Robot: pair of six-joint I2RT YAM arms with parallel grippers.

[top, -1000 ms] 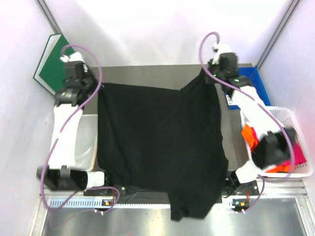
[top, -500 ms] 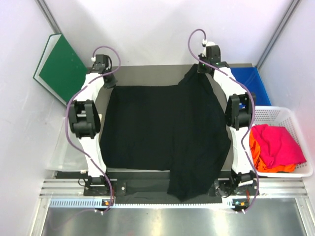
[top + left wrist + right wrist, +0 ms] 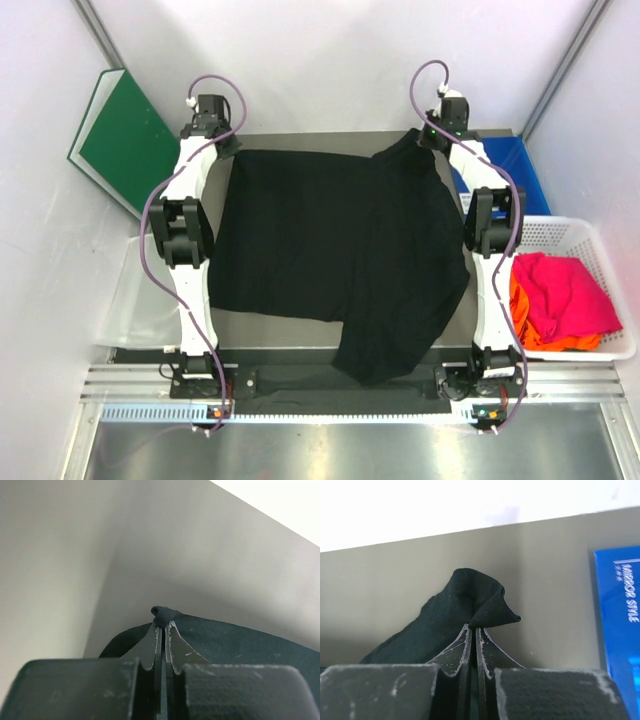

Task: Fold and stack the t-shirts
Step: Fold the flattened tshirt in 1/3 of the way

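Gripping one far corner each, both arms stretch toward the top of the overhead frame. The left gripper (image 3: 222,150) sits at the upper left corner of the black t-shirt (image 3: 335,250). In its wrist view the jaws are pressed together on a small nub of black cloth that pokes out just past the tips. The right gripper (image 3: 430,140) is at the shirt's upper right corner. Its wrist view shows the jaws clenched on a bunched fold of the same cloth, which peaks above the tips.

The shirt lies spread over the middle of the table (image 3: 300,140). It is fairly flat on the left, with a rumpled ridge running down from the right gripper. Its lower right part reaches over the dark rail between the two arm bases.

At the right edge of the frame a white lattice basket (image 3: 612,352) holds a magenta-pink t-shirt (image 3: 565,290) crumpled on top of an orange t-shirt (image 3: 522,318). A blue tray (image 3: 512,165) lies just above the basket, beside the right arm. A green board (image 3: 125,135) leans at the upper left, apart from the black shirt
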